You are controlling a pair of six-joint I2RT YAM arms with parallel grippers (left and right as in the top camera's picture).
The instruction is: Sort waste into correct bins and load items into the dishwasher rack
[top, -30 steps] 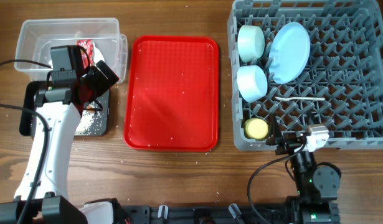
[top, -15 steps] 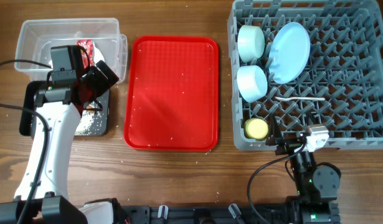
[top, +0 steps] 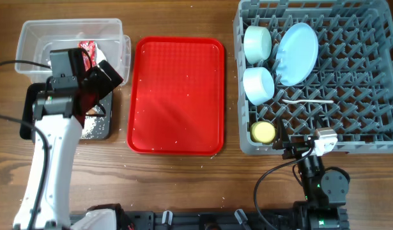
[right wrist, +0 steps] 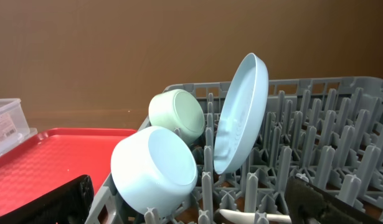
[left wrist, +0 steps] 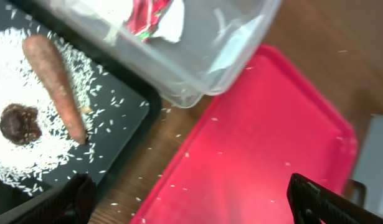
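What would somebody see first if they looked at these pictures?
Probably the big red tray, lying flat in the middle of the table. Next, the grey rack on the right, holding a pale blue plate on edge beside two bowls. On the left, white rice is scattered over a black tray.

Table [top: 183, 185]: brown wood, grain running lengthwise (darker streaks in places)
Wall [right wrist: 85, 50]: plain brown, smooth, evenly lit

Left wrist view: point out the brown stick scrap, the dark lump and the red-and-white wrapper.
brown stick scrap [left wrist: 57, 90], left wrist view, middle of its length.
dark lump [left wrist: 20, 123], left wrist view, its centre.
red-and-white wrapper [left wrist: 144, 14], left wrist view, crumpled red part.
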